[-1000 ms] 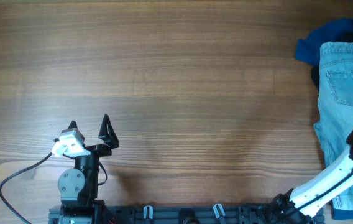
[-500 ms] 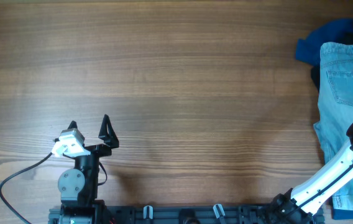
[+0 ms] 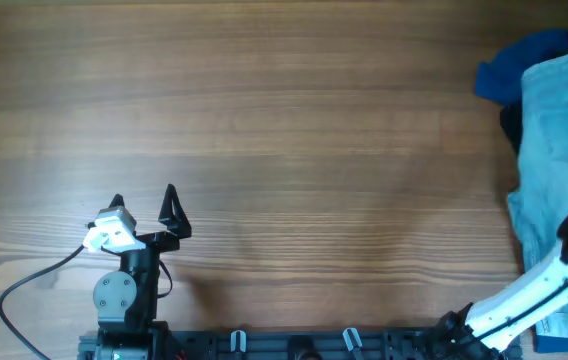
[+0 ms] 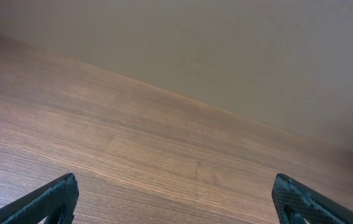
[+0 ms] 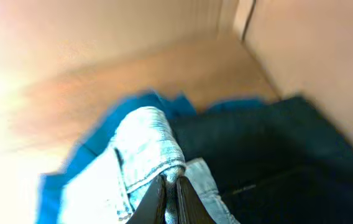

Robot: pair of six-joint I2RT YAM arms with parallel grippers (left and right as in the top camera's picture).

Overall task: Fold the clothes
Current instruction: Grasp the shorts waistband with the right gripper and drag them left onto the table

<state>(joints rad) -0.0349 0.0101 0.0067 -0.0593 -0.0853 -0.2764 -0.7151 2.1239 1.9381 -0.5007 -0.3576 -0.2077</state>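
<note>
Right wrist view: right gripper (image 5: 171, 186) clamps a fold of denim shorts (image 5: 144, 140) at six o'clock; left gripper (image 3: 144, 197) gapes at seven. A slow, low pull centreward should shed the blue heap (image 3: 509, 70).

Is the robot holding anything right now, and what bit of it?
Yes. The right gripper pinches the light denim shorts by a bunched, stitched edge. The left gripper is open and empty.

Overhead: bright, even, soft; grain of the surface (image 3: 284, 120) crisp, shadows faint and soft-edged. Motion blur over the shorts (image 3: 564, 130) at the right edge. Right wrist: blown out to white on the left, warm cast, smeared throughout. Left wrist: sharp, mild light.
</note>
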